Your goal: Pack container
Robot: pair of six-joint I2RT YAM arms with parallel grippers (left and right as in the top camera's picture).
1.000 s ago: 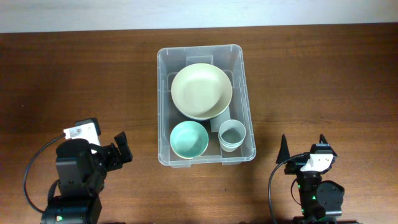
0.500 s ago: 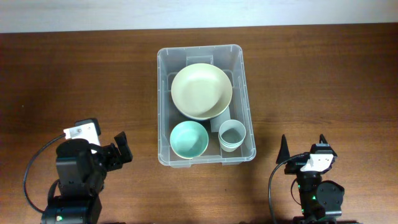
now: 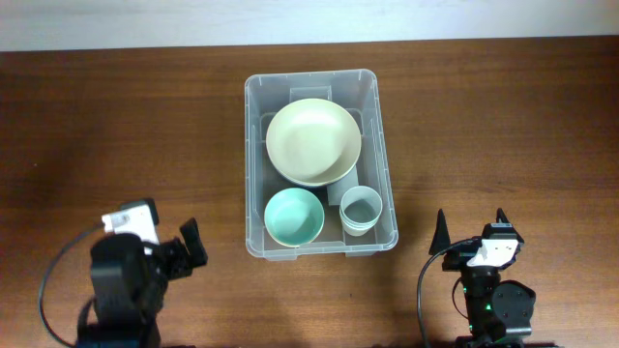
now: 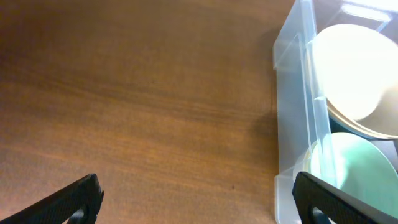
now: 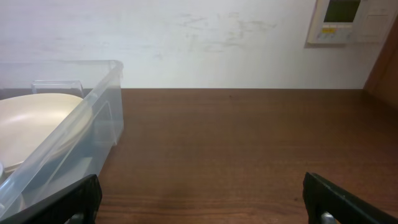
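The clear container (image 3: 250, 164) sits mid-table. Inside it lie a large cream bowl (image 3: 313, 142), a small teal bowl (image 3: 293, 216) and a pale cup (image 3: 361, 209). My left gripper (image 3: 164, 237) is near the front edge, left of the container, open and holding nothing. In the left wrist view the gripper (image 4: 199, 202) spans bare wood, and the container wall (image 4: 292, 93), cream bowl (image 4: 354, 68) and teal bowl (image 4: 357, 168) are at the right. My right gripper (image 3: 472, 224) is front right, open and empty. The right wrist view has its gripper (image 5: 202, 199) over wood, with the container (image 5: 93, 124) at the left.
Brown wooden table (image 3: 503, 116) runs on both sides of the container. A white wall with a small control panel (image 5: 345, 18) stands behind the table's far edge. Black cables loop beside each arm base.
My left arm has drawn back slightly toward the front edge. The right arm and the container's contents have not moved.
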